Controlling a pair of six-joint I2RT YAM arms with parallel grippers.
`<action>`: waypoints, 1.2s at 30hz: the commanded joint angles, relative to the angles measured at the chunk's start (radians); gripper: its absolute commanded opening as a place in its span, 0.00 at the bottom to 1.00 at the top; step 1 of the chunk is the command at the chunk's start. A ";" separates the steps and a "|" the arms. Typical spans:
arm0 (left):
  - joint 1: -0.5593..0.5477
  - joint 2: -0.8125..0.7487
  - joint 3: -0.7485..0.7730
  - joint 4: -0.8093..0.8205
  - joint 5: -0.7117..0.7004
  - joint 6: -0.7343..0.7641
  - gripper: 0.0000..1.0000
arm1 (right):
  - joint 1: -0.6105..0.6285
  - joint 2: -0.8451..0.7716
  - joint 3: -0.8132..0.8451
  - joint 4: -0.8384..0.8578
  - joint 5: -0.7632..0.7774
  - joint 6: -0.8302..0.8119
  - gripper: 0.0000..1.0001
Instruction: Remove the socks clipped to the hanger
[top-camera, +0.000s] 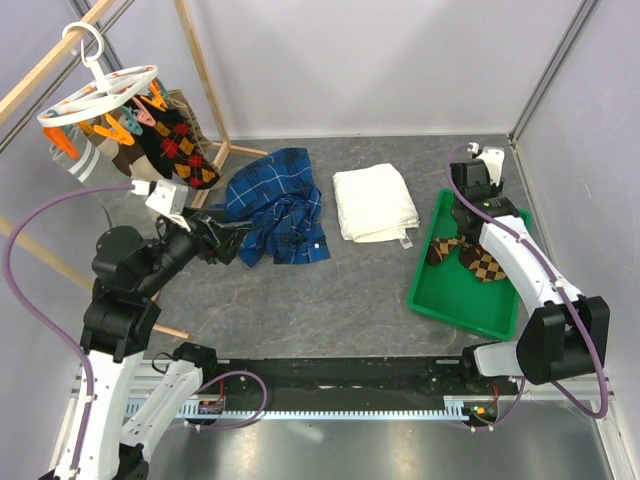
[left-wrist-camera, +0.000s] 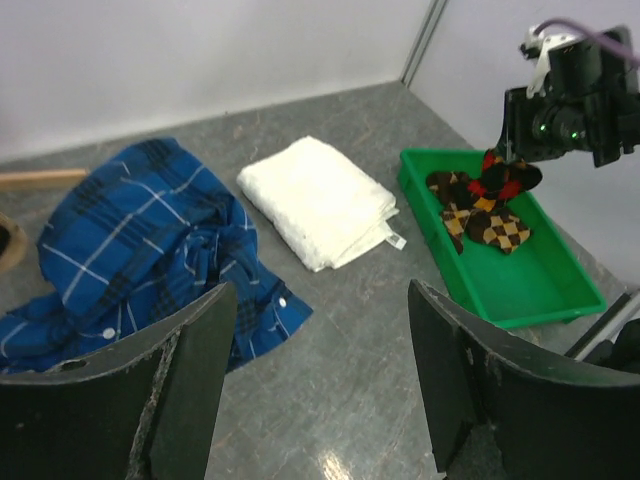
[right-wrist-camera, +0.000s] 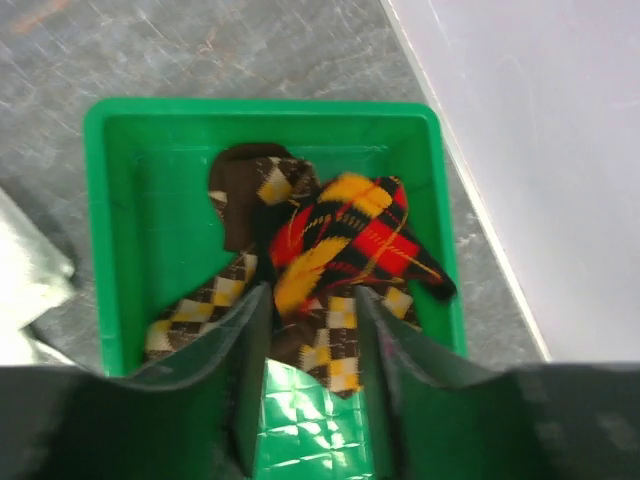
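The white round hanger (top-camera: 100, 95) hangs at the back left with several socks (top-camera: 180, 150) clipped to its orange and teal pins. My left gripper (top-camera: 228, 243) is open and empty, high over the table near the blue shirt; its fingers (left-wrist-camera: 200, 350) frame bare tabletop. My right gripper (top-camera: 478, 212) hovers over the green tray (top-camera: 450, 300), jaws apart. A red, black and yellow sock (right-wrist-camera: 350, 230) is just beyond its fingertips (right-wrist-camera: 255, 320), blurred, above brown argyle socks (right-wrist-camera: 200, 305) lying in the tray (right-wrist-camera: 120, 200).
A crumpled blue plaid shirt (top-camera: 275, 205) lies mid-table beside a folded white towel (top-camera: 372, 203). Wooden rack poles (top-camera: 200, 70) stand at the back left around the hanger. White walls close the back and right sides.
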 joint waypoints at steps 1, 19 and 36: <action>-0.007 -0.015 -0.065 0.066 0.018 -0.046 0.76 | 0.004 -0.045 0.059 0.056 -0.013 0.074 0.50; -0.009 0.135 -0.167 0.089 -0.303 -0.071 0.70 | 0.227 -0.105 -0.020 0.571 -0.622 -0.006 0.47; -0.009 0.290 -0.195 0.337 -0.783 0.040 0.70 | 0.531 0.156 0.247 0.845 -0.722 -0.084 0.51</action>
